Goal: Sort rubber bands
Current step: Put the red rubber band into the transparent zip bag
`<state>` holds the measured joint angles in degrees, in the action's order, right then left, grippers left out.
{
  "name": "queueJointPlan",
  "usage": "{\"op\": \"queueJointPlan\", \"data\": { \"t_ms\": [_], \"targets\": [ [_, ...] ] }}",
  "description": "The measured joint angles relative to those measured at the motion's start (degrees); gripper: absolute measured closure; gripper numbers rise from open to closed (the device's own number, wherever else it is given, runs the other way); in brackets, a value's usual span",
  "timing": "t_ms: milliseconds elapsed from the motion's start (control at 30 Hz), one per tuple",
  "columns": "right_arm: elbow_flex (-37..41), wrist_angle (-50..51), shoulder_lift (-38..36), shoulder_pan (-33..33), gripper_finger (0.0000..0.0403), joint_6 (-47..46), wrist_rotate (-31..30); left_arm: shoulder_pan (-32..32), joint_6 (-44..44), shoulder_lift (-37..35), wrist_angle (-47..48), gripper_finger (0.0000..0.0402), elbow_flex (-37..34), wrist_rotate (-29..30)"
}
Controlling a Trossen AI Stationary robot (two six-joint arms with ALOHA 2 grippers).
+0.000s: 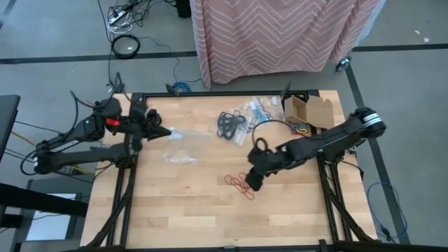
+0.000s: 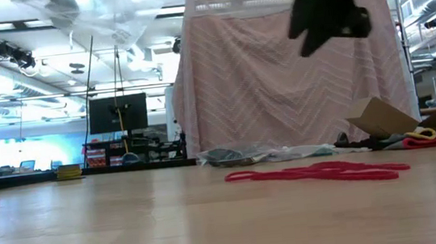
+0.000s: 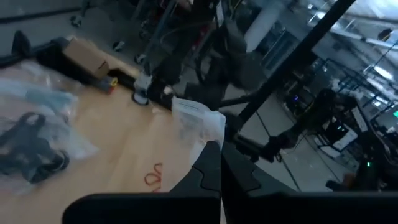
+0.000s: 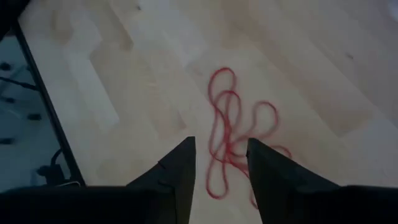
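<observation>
Clear bag (image 2: pixel 101 12) cut off by top edge.

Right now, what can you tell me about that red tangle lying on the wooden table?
The red rubber bands are a small cluster of thin, stretchy-looking loops, overlapping in a loose tangle. They lie flat on the wooden table, toward its front, apart from the other piles. The right hand hangs just above them, fingers open, and does not hold them.

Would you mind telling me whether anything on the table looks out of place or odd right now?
Yes: the left hand is shut on a corner of a clear plastic bag, holding it wholly off the table. The red rubber bands lie in a loose tangle under the open right hand.
</observation>
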<state>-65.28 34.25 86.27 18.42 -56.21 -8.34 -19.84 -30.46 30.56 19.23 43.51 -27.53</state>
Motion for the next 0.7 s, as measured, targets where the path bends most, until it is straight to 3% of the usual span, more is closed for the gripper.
{"op": "queueJointPlan", "data": {
  "t_ms": [167,333,533,700],
  "targets": [
    [8.9,-3.7,-6.4,0.3,0.028,-4.1,0.4,3.0,1.6,5.8,0.8,0.0402,0.0,-0.6],
    [15.2,-13.4,-7.7,0.3,0.0285,-8.7,1.1,7.7,8.1,12.6,-0.4,0.0402,0.0,-0.7],
    [16.8,-24.7,-2.9,0.3,0.0297,-9.1,-0.5,9.9,19.1,17.9,1.7,0.0402,0.0,1.2],
    [14.7,-25.6,3.0,0.3,0.0318,-8.4,0.4,10.1,23.2,18.7,0.8,0.0402,0.0,5.1]
  ]
}}
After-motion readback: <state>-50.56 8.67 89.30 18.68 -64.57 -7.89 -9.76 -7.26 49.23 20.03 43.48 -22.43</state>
